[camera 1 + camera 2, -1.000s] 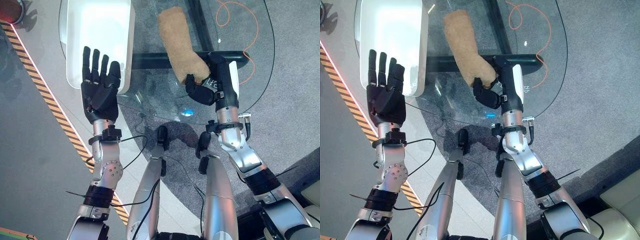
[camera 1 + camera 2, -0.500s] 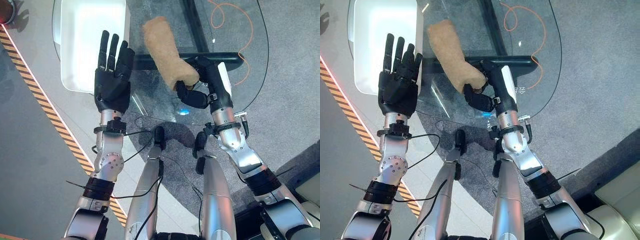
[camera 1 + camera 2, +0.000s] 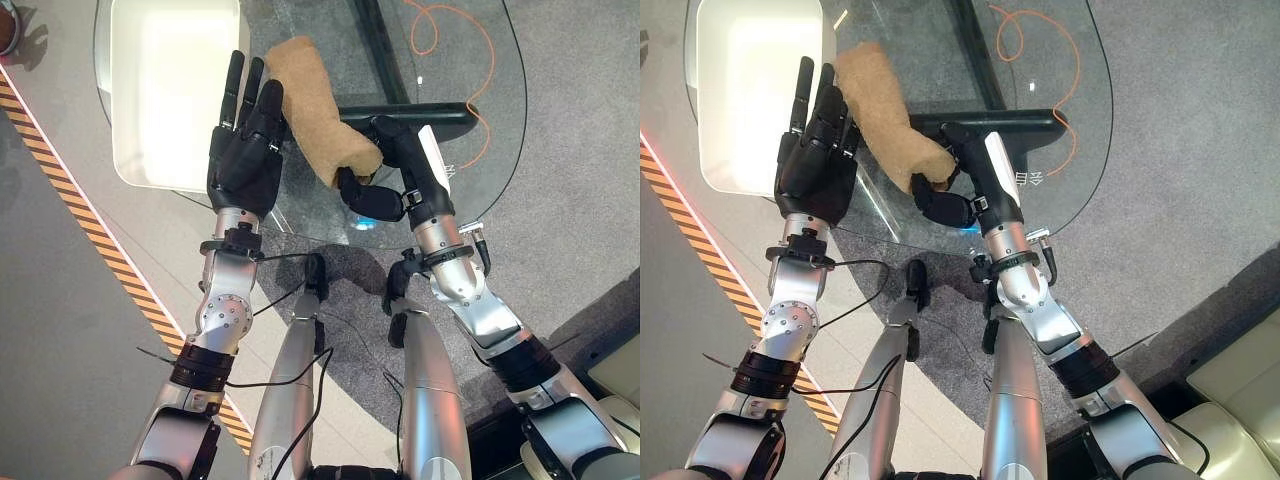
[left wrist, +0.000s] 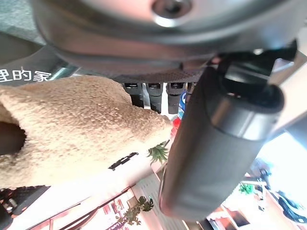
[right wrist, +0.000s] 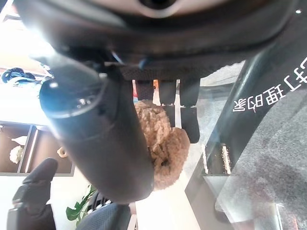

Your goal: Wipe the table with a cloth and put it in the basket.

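Note:
A tan fluffy cloth [image 3: 312, 105] is held up in the air over the round glass table [image 3: 300, 215]. My right hand [image 3: 388, 190] is shut on the cloth's near end, thumb and fingers curled round it; the right wrist view shows the cloth [image 5: 162, 143] bunched between the thumb and the fingers [image 5: 189, 120]. My left hand [image 3: 243, 155] is open with straight fingers, right beside the cloth's left edge, between it and the basket. In the left wrist view the cloth [image 4: 72, 129] sits close by the palm. The white basket [image 3: 165, 90] stands at the table's far left.
A black bar of the table's base [image 3: 440, 110] runs under the glass behind my right hand. An orange cable [image 3: 448, 30] curls on the grey carpet below. A yellow-black striped tape line [image 3: 60, 185] crosses the floor on the left.
My left hand has moved from in front of the basket rightward and forward to the cloth's side. My right hand has moved the cloth a little leftward. The camera has shifted too.

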You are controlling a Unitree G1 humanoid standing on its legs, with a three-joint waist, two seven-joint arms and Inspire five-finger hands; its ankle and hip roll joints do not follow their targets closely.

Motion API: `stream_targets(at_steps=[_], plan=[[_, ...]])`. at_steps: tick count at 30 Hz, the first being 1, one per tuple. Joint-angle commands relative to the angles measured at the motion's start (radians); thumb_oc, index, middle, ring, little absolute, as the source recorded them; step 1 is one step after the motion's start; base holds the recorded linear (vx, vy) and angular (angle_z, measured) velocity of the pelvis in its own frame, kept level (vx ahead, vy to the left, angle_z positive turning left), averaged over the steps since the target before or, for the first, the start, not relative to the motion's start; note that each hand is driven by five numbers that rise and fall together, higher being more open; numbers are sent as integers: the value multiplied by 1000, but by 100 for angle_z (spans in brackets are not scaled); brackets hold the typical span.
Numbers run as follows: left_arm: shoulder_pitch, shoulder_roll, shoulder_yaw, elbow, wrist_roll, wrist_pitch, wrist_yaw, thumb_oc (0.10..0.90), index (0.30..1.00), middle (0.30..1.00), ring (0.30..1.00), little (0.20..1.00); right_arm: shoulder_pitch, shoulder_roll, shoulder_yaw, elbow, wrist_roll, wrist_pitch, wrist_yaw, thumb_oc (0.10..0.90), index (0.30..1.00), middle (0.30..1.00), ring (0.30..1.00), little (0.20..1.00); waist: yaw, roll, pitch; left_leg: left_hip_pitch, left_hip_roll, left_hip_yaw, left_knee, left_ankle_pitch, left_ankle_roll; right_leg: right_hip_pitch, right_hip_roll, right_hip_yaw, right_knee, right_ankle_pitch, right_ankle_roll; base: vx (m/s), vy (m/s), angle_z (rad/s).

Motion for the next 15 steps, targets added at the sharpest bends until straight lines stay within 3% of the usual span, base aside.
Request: stream_targets(at_steps=[1,15], plan=[[-93,4,1,-126,-12,-11,-17,800,900,900,900,900,-173,55,4,-274,17,-180,19,100,300,300,300,200,5,-7,-29,50,-58,82,45,-93,40,80,57,-33,-93,-8,19,0,0,0],[-115,7,-21,-95,-2,55,75,800,900,900,900,900,-208,53,39,-289,7,-171,24,100,300,300,300,200,5,-7,-29,48,-60,84,47,-94,37,81,55,-39,-95,-12,19,0,0,0]])
